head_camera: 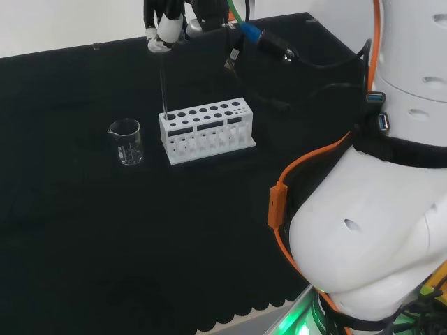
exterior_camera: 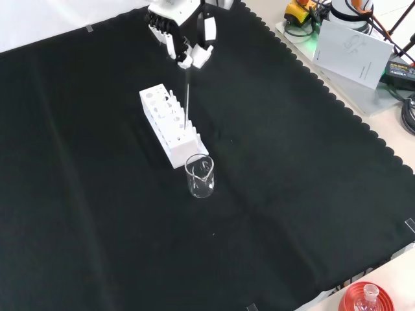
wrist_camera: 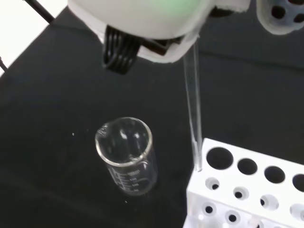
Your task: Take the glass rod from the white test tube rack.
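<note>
A thin clear glass rod stands nearly upright. Its lower end is at the end hole of the white test tube rack, the hole nearest the beaker. The hand is above the rack with fingers and thumb pinched on the rod's upper end. In the wrist view the rod's tip sits just at the rim of that corner hole.
A small empty glass beaker stands on the black cloth close to the rack's end. A red ribbed stand with a flask and papers lie off the cloth in the front view.
</note>
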Controlling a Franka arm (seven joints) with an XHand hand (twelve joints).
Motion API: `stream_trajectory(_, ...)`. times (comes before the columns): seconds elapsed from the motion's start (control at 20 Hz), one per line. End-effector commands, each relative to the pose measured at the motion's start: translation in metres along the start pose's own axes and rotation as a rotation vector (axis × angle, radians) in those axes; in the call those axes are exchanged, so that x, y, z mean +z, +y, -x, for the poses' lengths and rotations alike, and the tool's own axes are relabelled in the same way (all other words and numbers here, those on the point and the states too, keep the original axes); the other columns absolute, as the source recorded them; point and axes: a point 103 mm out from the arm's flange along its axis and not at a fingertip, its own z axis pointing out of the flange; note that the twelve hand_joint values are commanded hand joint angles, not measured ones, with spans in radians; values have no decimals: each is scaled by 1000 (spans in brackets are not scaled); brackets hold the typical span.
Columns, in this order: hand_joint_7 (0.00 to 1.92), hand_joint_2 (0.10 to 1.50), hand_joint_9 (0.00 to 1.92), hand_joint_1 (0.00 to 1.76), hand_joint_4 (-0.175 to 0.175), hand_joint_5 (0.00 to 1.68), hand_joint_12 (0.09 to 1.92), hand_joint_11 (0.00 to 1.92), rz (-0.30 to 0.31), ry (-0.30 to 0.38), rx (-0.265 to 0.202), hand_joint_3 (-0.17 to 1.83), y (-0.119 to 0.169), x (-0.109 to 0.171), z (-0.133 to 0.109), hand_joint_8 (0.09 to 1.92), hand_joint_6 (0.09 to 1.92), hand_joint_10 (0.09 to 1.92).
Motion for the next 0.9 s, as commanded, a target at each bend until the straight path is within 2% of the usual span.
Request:
stream_trajectory(0.05, 1758, 606, 1887, 1218, -175, 1282, 497, 1660, 15, -22, -20, 760, -5, -7, -27, 214, 691, 87)
stream_trajectory(0.45, 1763, 603, 1887, 1218, -175, 1283, 498, 1660, 24, -30, -19, 766, -11, -9, -35, 203, 692, 87)
stream_trajectory(0.9, 1767, 600, 1887, 1218, -175, 1284, 499, 1661, 46, -30, -42, 771, -25, -14, -40, 195, 692, 87)
